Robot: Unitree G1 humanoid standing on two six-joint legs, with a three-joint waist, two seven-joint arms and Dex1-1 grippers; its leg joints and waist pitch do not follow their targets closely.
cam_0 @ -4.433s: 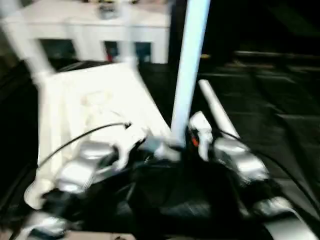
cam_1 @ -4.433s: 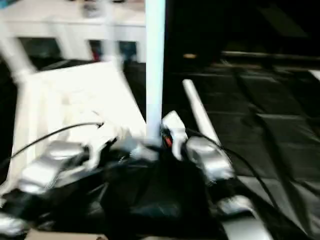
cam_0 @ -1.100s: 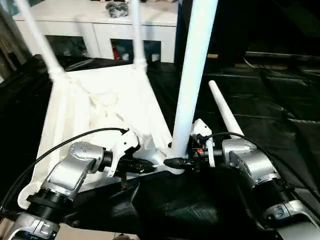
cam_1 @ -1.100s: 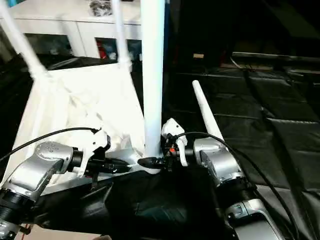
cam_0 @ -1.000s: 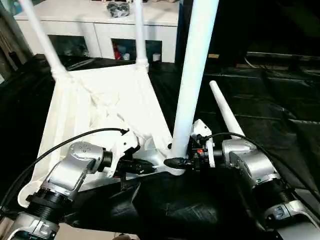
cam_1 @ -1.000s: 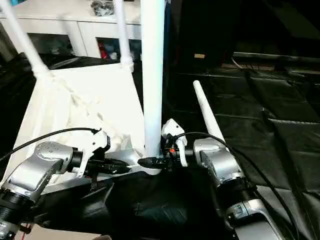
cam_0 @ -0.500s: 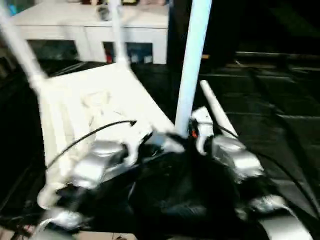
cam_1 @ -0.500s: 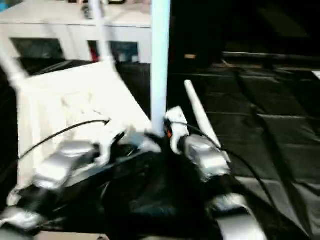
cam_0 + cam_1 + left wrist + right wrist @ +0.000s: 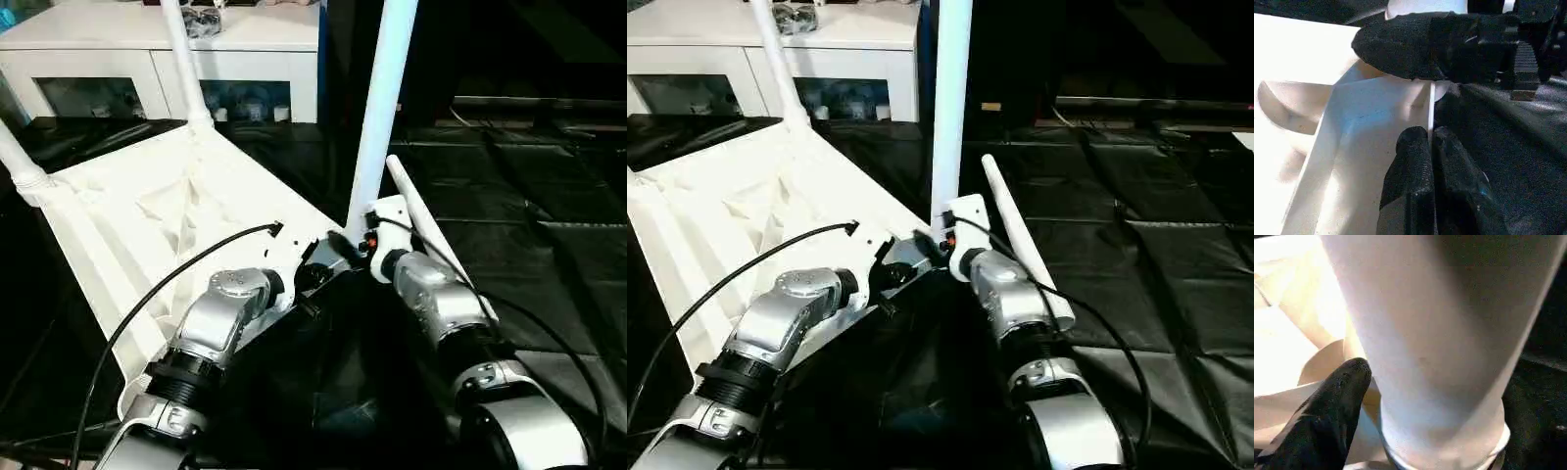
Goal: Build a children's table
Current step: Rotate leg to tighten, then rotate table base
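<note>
left pincer (image 9: 1431,136): still pinched shut on tabletop (image 9: 118,215) rim | right pincer (image 9: 349,245): swung round third leg (image 9: 382,98) base, grip unclear | fourth leg (image 9: 1019,240) beside it, not fitted yet

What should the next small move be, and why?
Probably reach the right gripper for the loose leg lying on the black mat. Three legs already stand in the upturned tabletop, and the left gripper pinches its near edge, steadying it.

The white tabletop (image 9: 147,215) lay upside down, three legs (image 9: 377,108) standing in sockets; a fourth leg (image 9: 1024,240) lay beside it.
</note>
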